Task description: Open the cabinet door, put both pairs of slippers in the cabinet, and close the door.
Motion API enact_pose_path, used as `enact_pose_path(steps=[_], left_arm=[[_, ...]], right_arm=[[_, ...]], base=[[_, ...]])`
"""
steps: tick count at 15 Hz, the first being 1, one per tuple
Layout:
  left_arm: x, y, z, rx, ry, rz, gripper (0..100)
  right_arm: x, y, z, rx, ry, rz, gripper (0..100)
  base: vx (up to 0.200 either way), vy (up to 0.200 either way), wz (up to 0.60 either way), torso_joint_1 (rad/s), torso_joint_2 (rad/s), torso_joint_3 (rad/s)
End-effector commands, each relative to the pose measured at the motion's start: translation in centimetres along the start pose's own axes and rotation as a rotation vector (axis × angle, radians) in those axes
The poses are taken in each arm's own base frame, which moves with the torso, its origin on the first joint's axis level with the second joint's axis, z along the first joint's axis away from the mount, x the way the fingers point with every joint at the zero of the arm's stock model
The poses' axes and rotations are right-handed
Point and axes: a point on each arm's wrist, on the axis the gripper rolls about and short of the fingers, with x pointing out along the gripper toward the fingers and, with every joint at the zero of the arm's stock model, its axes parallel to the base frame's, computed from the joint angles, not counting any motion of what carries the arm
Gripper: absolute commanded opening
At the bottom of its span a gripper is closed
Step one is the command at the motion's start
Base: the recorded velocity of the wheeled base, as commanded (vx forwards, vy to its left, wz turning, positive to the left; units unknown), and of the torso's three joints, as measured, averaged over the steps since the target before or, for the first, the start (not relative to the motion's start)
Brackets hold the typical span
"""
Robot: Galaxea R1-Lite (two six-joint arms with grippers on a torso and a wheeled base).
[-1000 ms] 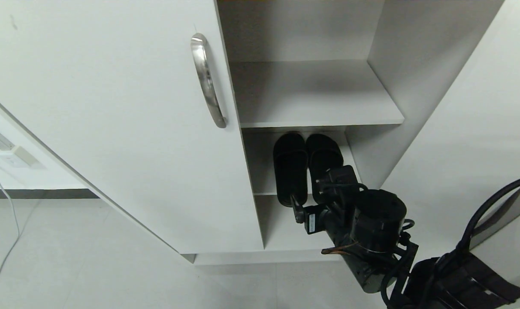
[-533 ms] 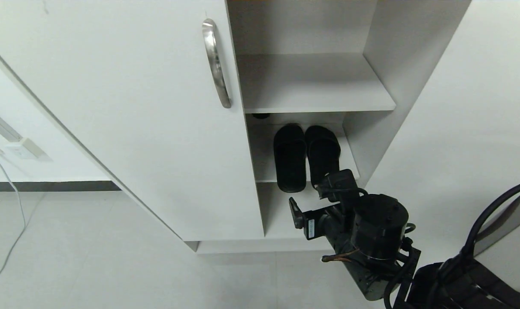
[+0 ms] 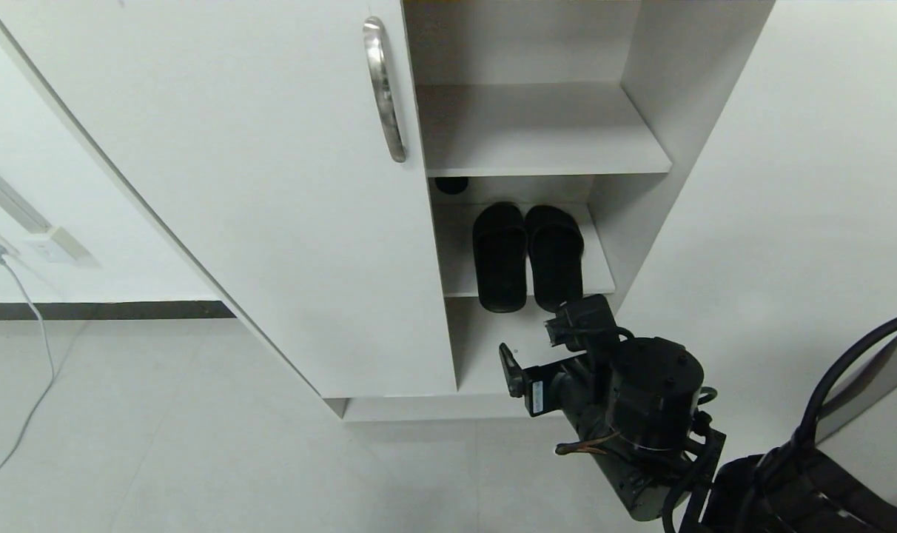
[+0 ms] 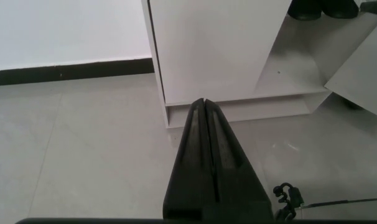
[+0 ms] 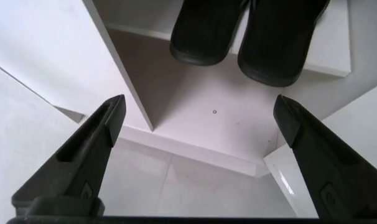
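A pair of black slippers (image 3: 528, 255) lies side by side on the middle shelf (image 3: 600, 277) of the white cabinet, heels at the shelf's front edge. A small dark thing (image 3: 452, 185) shows at the back of that shelf; I cannot tell what it is. My right gripper (image 3: 541, 342) hangs open and holds nothing, just outside the cabinet, in front of and below the slippers' heels. The right wrist view shows the right gripper (image 5: 198, 115) spread wide under the slippers (image 5: 247, 31). My left gripper (image 4: 204, 104) is shut on nothing, low over the floor before the cabinet's base.
The cabinet's right door (image 3: 789, 185) stands open at the right. Its left door (image 3: 234, 185), with a metal handle (image 3: 384, 89), is closed. An upper shelf (image 3: 537, 129) and the bottom compartment (image 3: 485, 355) are bare. A wall socket with a cable (image 3: 4, 255) sits at far left.
The camera has pulled back, so the cabinet sits higher in the picture. My right gripper, open throughout, has drawn back from the slippers' heels and out of the cabinet.
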Motion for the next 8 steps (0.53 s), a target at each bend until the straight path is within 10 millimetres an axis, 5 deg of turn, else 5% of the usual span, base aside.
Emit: enact_pose_path(steps=[1, 8], left_arm=[[0.01, 0.00, 0.00, 0.000, 0.001, 0.000, 0], [0.01, 0.00, 0.00, 0.002, 0.001, -0.002, 0]], right_arm=[[0.02, 0.02, 0.01, 0.000, -0.005, 0.000, 100], [0.04, -0.02, -0.06, -0.002, -0.004, -0.002, 100]], base=[[0.000, 0.000, 0.00, 0.000, 0.00, 0.000], [0.000, 0.000, 0.00, 0.002, 0.00, 0.146]])
